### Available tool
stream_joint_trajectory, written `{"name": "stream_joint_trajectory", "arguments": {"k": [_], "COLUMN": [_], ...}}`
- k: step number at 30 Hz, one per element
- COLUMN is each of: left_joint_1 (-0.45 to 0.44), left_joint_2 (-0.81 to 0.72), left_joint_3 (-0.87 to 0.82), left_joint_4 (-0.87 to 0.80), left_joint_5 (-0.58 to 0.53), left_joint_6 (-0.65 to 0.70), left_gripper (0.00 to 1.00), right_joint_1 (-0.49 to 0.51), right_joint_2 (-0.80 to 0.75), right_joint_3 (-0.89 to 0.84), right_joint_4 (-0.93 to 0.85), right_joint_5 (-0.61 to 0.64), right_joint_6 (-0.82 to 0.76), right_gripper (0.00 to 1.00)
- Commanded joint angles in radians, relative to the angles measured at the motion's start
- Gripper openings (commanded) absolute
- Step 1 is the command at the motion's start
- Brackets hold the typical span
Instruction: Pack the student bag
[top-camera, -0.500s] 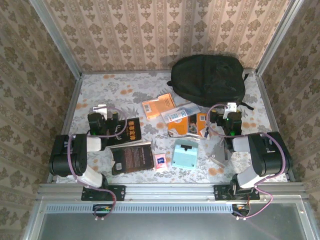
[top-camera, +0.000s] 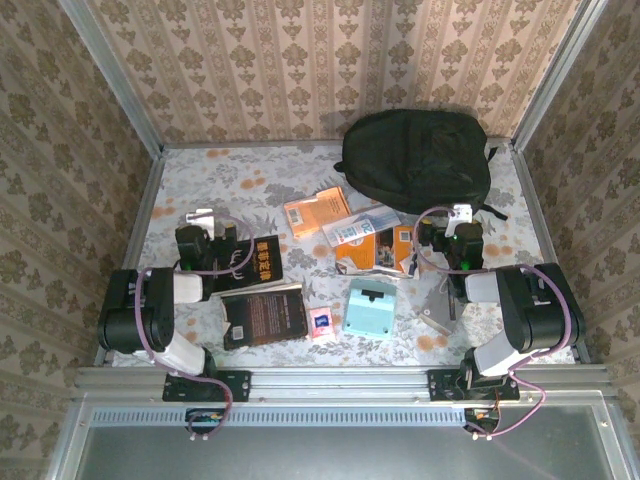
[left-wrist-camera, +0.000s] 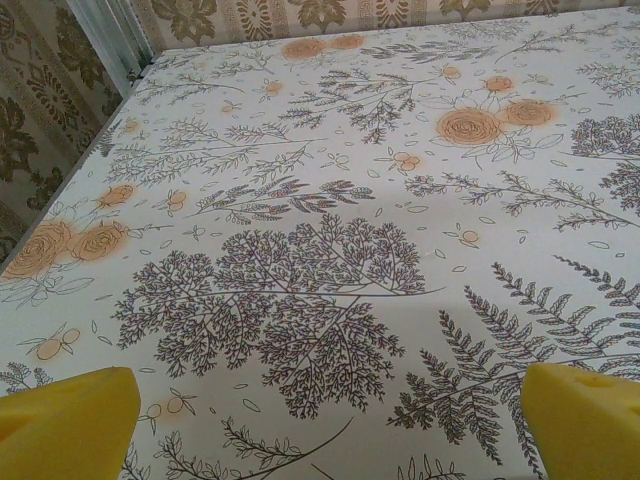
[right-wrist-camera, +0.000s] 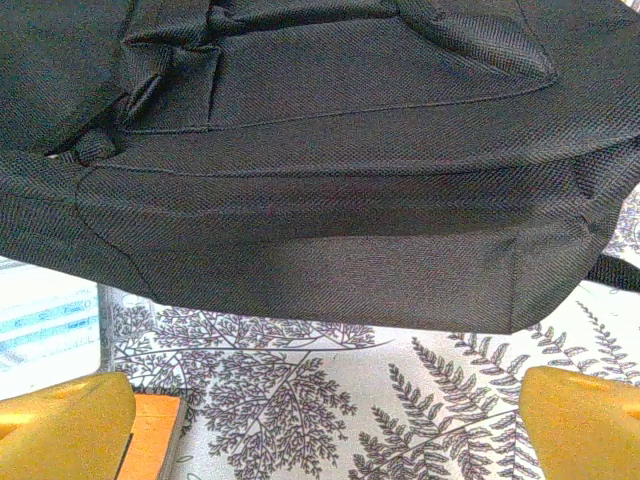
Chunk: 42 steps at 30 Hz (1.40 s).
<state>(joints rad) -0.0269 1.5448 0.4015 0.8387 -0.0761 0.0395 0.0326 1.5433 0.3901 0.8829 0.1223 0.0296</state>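
The student bag (top-camera: 415, 160), a big black fabric backpack, lies at the back right of the table. In the right wrist view its lower edge (right-wrist-camera: 300, 180) is close in front, with a strap end at the right. My right gripper (top-camera: 458, 222) sits just in front of the bag, and its yellow fingertips (right-wrist-camera: 65, 425) stand wide apart around bare cloth, so the right gripper (right-wrist-camera: 325, 430) is open. My left gripper (top-camera: 205, 225) rests at the left of the table. It is also open (left-wrist-camera: 325, 430), with only flowered tablecloth between its fingertips (left-wrist-camera: 585, 420).
Between the arms lie an orange book (top-camera: 316, 212), a white-and-blue booklet (top-camera: 358, 226), orange books (top-camera: 385, 248), two dark-covered books (top-camera: 255, 262) (top-camera: 265, 315), a teal box (top-camera: 368, 306) and a small pink item (top-camera: 321, 323). Patterned walls close in the table.
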Motion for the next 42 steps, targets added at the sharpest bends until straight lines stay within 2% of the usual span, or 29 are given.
{"name": "stream_joint_trajectory", "arguments": {"k": [1,8,17,20,22,24,27,29,31,32,35,37,39,42], "left_joint_1": [-0.004,-0.004,-0.003,-0.002,-0.013,-0.059,-0.167,-0.237,-0.284,-0.313,-0.409,-0.517,-0.596,-0.586], "left_joint_2": [-0.011,-0.009,-0.009,-0.039,-0.137,-0.264,-0.444,-0.558,-0.642,-0.665,-0.689,-0.687,-0.687,-0.673], "left_joint_3": [-0.001,-0.001,-0.001,-0.003,0.015,0.063,0.111,0.155,0.239,0.29,0.485,0.578,0.641,0.711], "left_joint_4": [0.022,0.022,0.02,0.011,-0.096,-0.261,-0.385,-0.466,-0.638,-0.744,-1.123,-1.296,-1.437,-1.64], "left_joint_5": [-0.004,-0.004,-0.002,0.018,0.001,-0.071,-0.131,-0.097,0.015,0.029,-0.049,-0.115,-0.206,-0.247], "left_joint_6": [0.003,0.003,0.002,0.013,0.022,0.037,0.068,0.049,0.002,-0.042,-0.188,-0.162,-0.219,-0.355], "left_gripper": [1.0,1.0,1.0,1.0,1.0,1.0,1.0,1.0,1.0,1.0,1.0,1.0,1.0,1.0], "right_joint_1": [-0.005,0.021,0.017,0.03,0.06,0.113,0.219,0.298,0.38,0.423,0.529,0.603,0.647,0.642], "right_joint_2": [-0.002,-0.009,-0.01,-0.03,-0.133,-0.294,-0.422,-0.478,-0.508,-0.516,-0.53,-0.511,-0.472,-0.425], "right_joint_3": [0.017,-0.04,-0.017,-0.046,-0.049,0.043,0.112,0.168,0.26,0.305,0.448,0.562,0.689,0.824], "right_joint_4": [-0.009,0.089,0.043,0.09,0.002,-0.255,-0.337,-0.389,-0.509,-0.559,-0.772,-0.949,-1.139,-1.313], "right_joint_5": [-0.017,-0.021,-0.039,-0.034,0.011,0.044,0.112,0.15,0.186,0.198,0.217,0.29,0.332,0.318], "right_joint_6": [-0.002,-0.037,-0.036,-0.054,-0.072,-0.105,-0.076,-0.033,0.007,0.027,0.095,0.109,0.135,0.166], "right_gripper": [1.0,1.0,1.0,1.0,1.0,1.0,1.0,1.0,1.0,1.0,1.0,1.0,1.0,1.0]}}
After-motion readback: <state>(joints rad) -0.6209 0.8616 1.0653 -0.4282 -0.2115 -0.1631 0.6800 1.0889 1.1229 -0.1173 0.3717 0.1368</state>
